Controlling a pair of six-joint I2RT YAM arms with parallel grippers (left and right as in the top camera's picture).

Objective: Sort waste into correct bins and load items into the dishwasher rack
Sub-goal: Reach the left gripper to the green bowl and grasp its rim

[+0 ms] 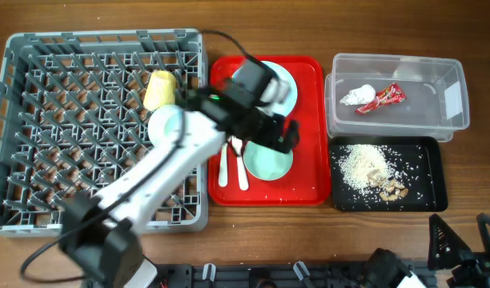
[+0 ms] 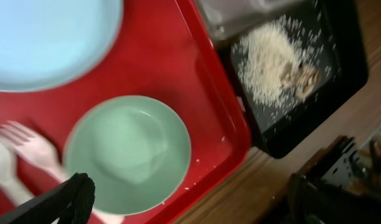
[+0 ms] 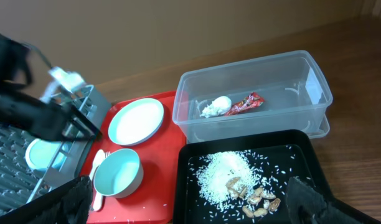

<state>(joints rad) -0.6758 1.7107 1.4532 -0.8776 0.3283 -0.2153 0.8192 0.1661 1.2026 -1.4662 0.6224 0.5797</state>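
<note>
Overhead, our left gripper point(image 1: 282, 133) hovers over the mint green bowl point(image 1: 267, 163) on the red tray point(image 1: 309, 188); the left wrist shows its jaws wide and empty, so we should straddle the rim; the right wrist shows the right gripper point(image 3: 190, 202) likewise spread.

Glossy red plastic tray point(image 1: 309, 188), clear plastic tub point(image 1: 449, 120), matt wooden table point(image 1: 469, 32), shiny red wrapper point(image 1: 389, 98).

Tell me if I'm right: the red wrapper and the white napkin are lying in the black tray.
Not quite. The red wrapper and the white napkin are lying in the clear tub, not the black tray, which holds the rice. The overhead view shows it.
</note>
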